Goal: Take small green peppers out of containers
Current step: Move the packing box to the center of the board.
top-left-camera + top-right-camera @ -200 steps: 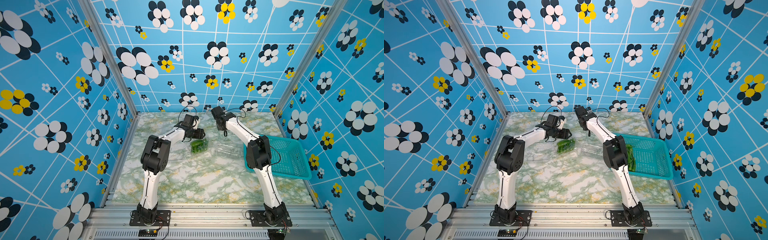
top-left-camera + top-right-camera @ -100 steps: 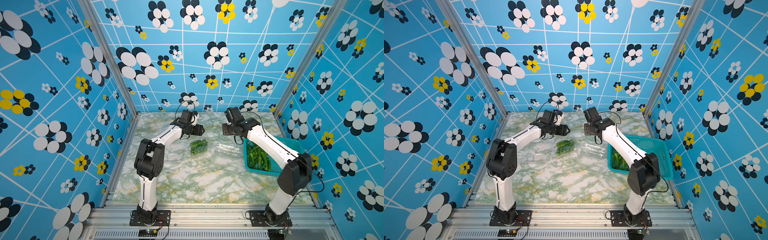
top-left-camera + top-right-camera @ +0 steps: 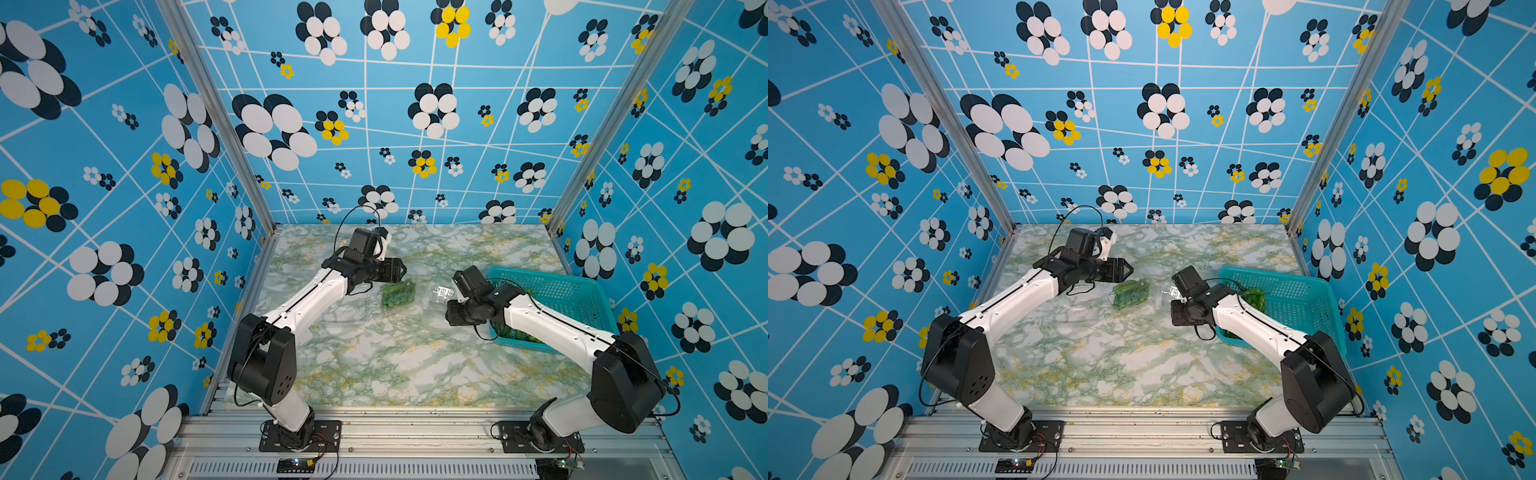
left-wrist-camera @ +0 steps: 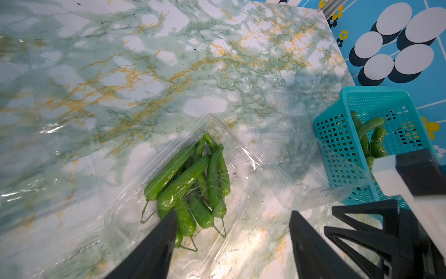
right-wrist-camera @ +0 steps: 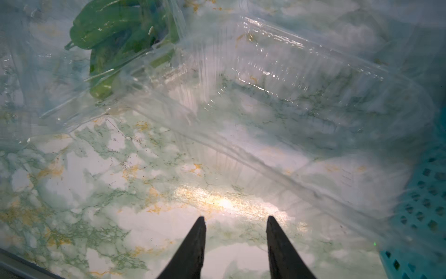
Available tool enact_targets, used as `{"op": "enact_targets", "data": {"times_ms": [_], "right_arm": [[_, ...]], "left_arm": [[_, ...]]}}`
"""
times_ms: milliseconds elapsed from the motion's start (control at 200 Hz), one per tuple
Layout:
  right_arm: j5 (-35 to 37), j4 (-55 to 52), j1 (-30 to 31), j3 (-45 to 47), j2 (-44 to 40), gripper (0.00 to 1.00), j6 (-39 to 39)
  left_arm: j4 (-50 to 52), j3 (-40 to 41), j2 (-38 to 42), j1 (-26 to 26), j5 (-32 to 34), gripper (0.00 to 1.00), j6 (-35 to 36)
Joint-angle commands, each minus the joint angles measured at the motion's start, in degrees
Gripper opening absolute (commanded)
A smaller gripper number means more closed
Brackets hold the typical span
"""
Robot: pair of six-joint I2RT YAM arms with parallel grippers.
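A bunch of small green peppers (image 4: 190,183) lies in a clear clamshell container (image 4: 241,154) at mid-table, seen in both top views (image 3: 397,293) (image 3: 1129,293). My left gripper (image 4: 233,213) hovers just beside it, open and empty, one finger over the pepper stems; a top view shows the left gripper (image 3: 400,269) too. A second container (image 5: 277,79), empty, lies between the peppers (image 5: 115,36) and the basket. My right gripper (image 5: 236,218) is low over bare table in front of it, open, holding nothing.
A teal perforated basket (image 3: 552,286) (image 4: 337,135) at the right holds more green peppers (image 4: 371,137) (image 3: 1254,297). Clear plastic (image 4: 48,188) lies left of the pepper container. The right forearm (image 3: 552,328) crosses the basket's front corner. Patterned walls enclose the table.
The right gripper swung from the back of the table forward, to the front of the empty container. The left gripper stayed by the peppers while its elbow drew back and rose.
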State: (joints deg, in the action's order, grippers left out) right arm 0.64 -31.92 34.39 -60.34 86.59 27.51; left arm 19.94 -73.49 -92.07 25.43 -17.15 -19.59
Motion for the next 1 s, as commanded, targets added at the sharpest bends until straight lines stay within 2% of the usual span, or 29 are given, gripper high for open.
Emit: {"op": "enact_targets", "data": {"times_ms": [0, 185, 305, 440, 605, 685, 814, 994], "right_arm": [[0.3, 2.7, 0.4, -0.3, 3.5, 0.42, 1.2], [5.4, 1.8, 0.3, -7.9, 12.9, 0.41, -0.5], [8.1, -1.0, -0.2, -17.2, 21.1, 0.40, -2.6], [7.6, -3.5, -0.6, -26.3, 26.8, 0.39, -4.6], [4.4, -4.5, -1.1, -33.1, 28.6, 0.39, -6.3], [1.3, -2.9, -1.0, -33.4, 27.3, 0.40, -7.1], [1.0, -1.6, -0.9, -35.5, 26.4, 0.42, -9.1], [-2.6, -6.6, -0.9, -52.9, 37.0, 0.47, -15.9]], "left_arm": [[2.9, 4.8, 3.7, 0.2, 0.3, 0.75, -3.9], [3.4, 14.0, 8.3, 1.5, -1.8, 0.74, -8.2], [1.3, 19.8, 12.7, 4.2, -2.2, 0.74, -10.0], [1.4, 23.0, 14.8, 7.1, -0.7, 0.74, -12.9], [-2.4, 26.4, 12.3, 8.1, -1.4, 0.71, -14.8], [-3.8, 26.8, 9.8, 8.0, -1.6, 0.69, -15.4], [-7.4, 27.4, 6.9, 8.0, -1.1, 0.68, -16.2], [-10.4, 26.3, 2.4, 7.5, 2.6, 0.67, -16.4]]}}
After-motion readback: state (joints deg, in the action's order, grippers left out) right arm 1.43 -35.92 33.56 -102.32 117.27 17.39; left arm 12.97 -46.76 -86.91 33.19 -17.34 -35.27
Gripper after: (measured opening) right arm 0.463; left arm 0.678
